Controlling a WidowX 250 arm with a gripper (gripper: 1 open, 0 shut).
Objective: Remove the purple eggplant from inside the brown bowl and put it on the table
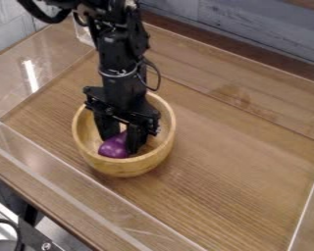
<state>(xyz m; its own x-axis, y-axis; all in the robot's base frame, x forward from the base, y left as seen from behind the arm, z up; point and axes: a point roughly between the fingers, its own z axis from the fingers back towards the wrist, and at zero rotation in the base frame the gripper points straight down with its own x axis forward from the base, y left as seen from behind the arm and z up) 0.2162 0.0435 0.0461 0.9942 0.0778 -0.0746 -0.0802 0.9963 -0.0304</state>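
Note:
The brown bowl (153, 157) sits on the table (238, 167) at centre left. Inside it lies the purple eggplant (113, 148), only partly visible between the black fingers. My gripper (122, 141) points straight down into the bowl, its fingers shut on the eggplant. The black arm rises from the bowl toward the upper left and hides the bowl's far rim.
Clear acrylic walls (28, 78) run along the table's edges on the left, front and right. A grey panel wall stands behind the table. Bare wood-grain tabletop extends to the right of the bowl.

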